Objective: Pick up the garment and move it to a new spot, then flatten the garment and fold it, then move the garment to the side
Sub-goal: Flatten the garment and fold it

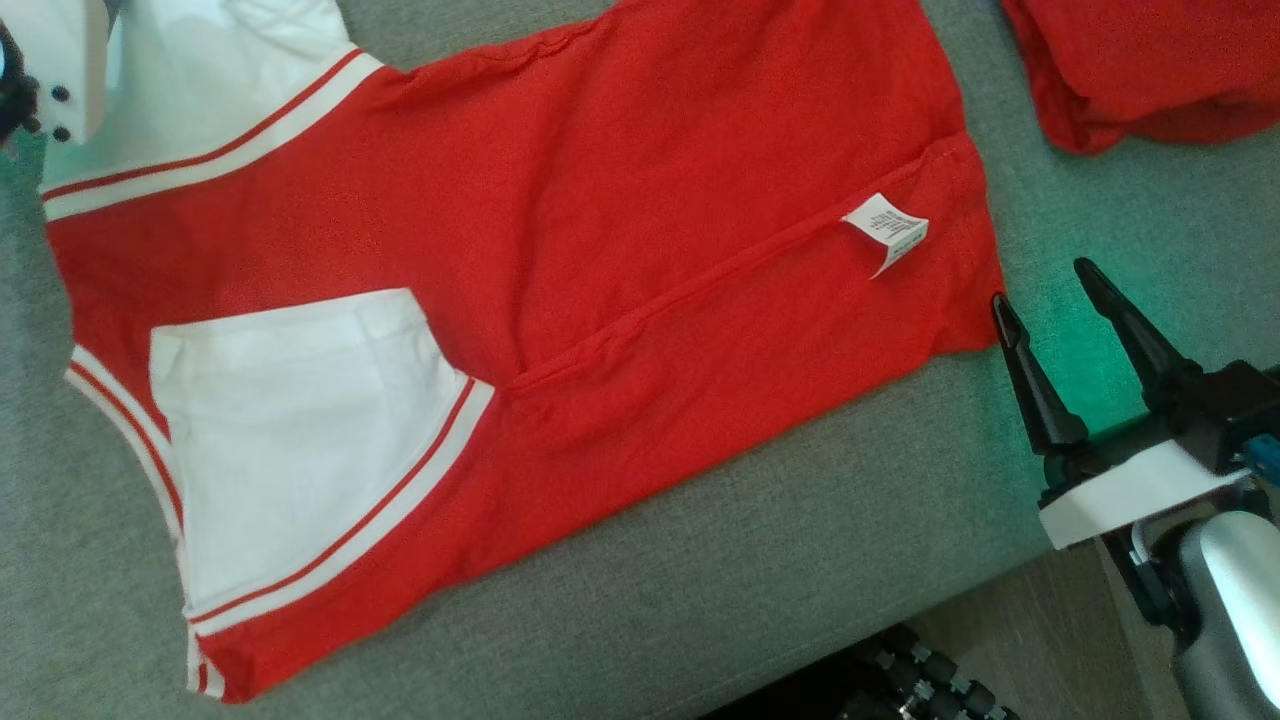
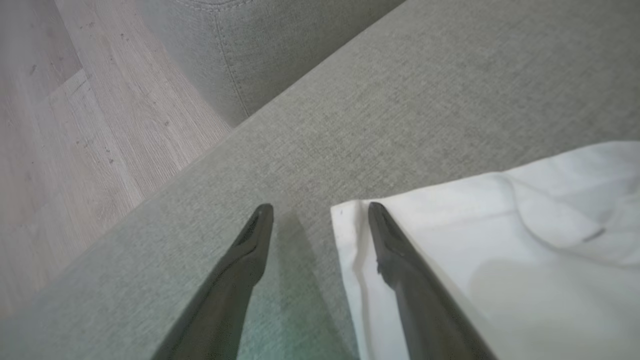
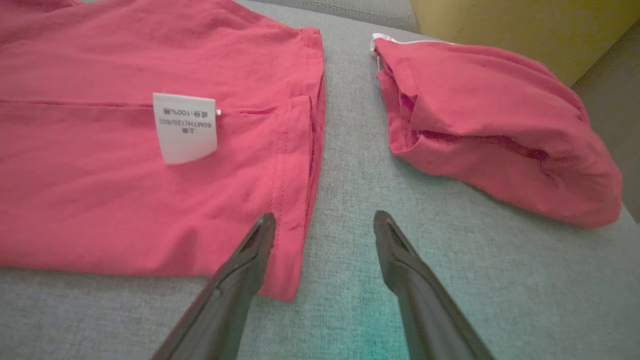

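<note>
The garment (image 1: 650, 200) is a red top with white sleeves and red-and-white striped trim, spread flat on the grey sofa cushion (image 1: 800, 560). A white care label (image 1: 888, 230) sits on its seam near the hem. My right gripper (image 1: 1045, 295) stands open just off the hem corner; in the right wrist view my right gripper (image 3: 325, 220) has one finger over the red hem (image 3: 290, 250) and the other over bare cushion. My left gripper (image 2: 320, 210) is open at the corner of a white sleeve (image 2: 500, 250), one finger above the cloth. Nothing is held.
A second red garment (image 1: 1150, 70) lies bundled at the cushion's far right, a hand's width from the hem. The cushion's front edge drops to a wooden floor (image 1: 1030, 640). A yellow cushion (image 3: 500, 30) stands behind the bundle.
</note>
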Available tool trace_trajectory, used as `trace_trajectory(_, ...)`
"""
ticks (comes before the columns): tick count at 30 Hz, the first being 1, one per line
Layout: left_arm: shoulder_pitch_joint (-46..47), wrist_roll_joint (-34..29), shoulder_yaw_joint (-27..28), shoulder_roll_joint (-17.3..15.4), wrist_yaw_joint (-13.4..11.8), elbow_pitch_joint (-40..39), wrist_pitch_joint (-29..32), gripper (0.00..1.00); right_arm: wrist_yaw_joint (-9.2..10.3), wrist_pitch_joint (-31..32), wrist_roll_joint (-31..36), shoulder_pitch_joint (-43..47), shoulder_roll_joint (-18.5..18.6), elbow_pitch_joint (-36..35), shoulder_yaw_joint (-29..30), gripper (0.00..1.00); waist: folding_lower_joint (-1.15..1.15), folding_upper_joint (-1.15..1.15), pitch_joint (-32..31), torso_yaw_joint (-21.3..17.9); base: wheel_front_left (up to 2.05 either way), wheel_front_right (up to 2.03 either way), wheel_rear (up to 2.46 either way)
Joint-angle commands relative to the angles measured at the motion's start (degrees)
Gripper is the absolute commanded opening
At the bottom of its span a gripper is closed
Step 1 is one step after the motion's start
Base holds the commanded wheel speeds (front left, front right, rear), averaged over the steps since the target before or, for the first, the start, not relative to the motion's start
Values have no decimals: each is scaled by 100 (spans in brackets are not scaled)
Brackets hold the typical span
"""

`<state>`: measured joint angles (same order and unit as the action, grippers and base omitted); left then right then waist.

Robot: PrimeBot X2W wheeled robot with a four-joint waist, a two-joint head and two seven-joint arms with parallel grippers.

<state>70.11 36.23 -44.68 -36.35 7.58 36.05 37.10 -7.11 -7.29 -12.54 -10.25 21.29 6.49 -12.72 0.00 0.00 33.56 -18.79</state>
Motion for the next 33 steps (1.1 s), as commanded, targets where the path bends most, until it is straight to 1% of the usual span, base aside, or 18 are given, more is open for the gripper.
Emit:
trace_trajectory(1, 166, 68, 79, -246, -10, -68, -13, 100, -37, -60, -27, 30, 92, -96, -63, 100, 0, 0, 28, -30, 0, 0, 0)
trace_trajectory(2, 189, 115, 19, -246, -9, -66, -3, 100, -37, -69, -33, 16, 92, -77, -60, 100, 0, 0, 38, -37, 0, 0, 0)
trace_trajectory(3, 210, 168, -38, -245, -9, -65, 10, 84, -37, -78, -39, 4, 94, -60, -57, 100, 0, 0, 43, -40, 0, 0, 0)
trace_trajectory(4, 225, 230, -98, -238, -9, -68, 36, 56, -37, -86, -44, -6, 100, -45, -50, 100, 0, 0, 46, -38, 0, 0, 0)
trace_trajectory(5, 238, 307, -160, -233, -9, -81, 65, 46, -37, -93, -52, -17, 109, -33, -40, 100, 0, 0, 47, -34, 0, 0, 0)
trace_trajectory(6, 250, 387, -218, -231, -9, -93, 99, 12, -37, -99, -62, -29, 122, -22, -29, 100, 0, 0, 46, -26, 0, 0, 0)
trace_trajectory(7, 265, 450, -289, -239, -9, -122, 128, 0, -37, -97, -60, -44, 138, -21, -11, 100, 0, 0, 43, -15, 0, 0, 0)
trace_trajectory(12, 389, 572, -519, -286, -9, -249, 39, 0, -37, -54, -182, -169, 185, -121, 44, 100, 0, 0, 5, 69, 0, 0, 0)
trace_trajectory(14, 477, 588, -648, -316, -9, -335, -110, 0, -37, 45, -417, -339, 194, -243, 16, 100, 0, 0, -27, 116, 0, 0, 0)
trace_trajectory(16, 587, 573, -784, -342, -9, -440, -306, 0, -37, 271, -618, -611, 245, -335, -11, 100, 0, 0, -58, 168, 0, 0, 0)
trace_trajectory(19, 725, 615, -965, -316, -9, -560, -531, 0, -37, 949, -1026, -1146, 282, -237, -165, 100, 0, 0, -104, 280, 0, 0, 0)
trace_trajectory(21, 809, 652, -1106, -268, -9, -638, -659, 0, -37, 1410, -1228, -1590, 370, 16, -318, 100, 0, 0, -127, 394, 0, 0, 0)
trace_trajectory(24, 921, 719, -1318, -170, -9, -756, -835, 0, -37, 2039, -1405, -2227, 488, 631, -508, 100, 0, 0, -144, 600, 0, 0, 0)
trace_trajectory(27, 1048, 779, -1534, -105, -9, -854, -983, 0, -37, 2578, -1268, -2803, 676, 1269, -751, 100, 0, 0, -120, 811, 0, 0, 0)
trace_trajectory(30, 1143, 909, -1708, -87, -9, -914, -1126, 0, -37, 2739, -1127, -3311, 648, 1757, -877, 100, 0, 0, -97, 969, 0, 0, 0)
trace_trajectory(33, 1245, 1010, -1888, -131, -9, -943, -1229, 0, -37, 2804, -1009, -3716, 602, 2102, -1108, 100, 0, 0, -76, 1075, 0, 0, 0)
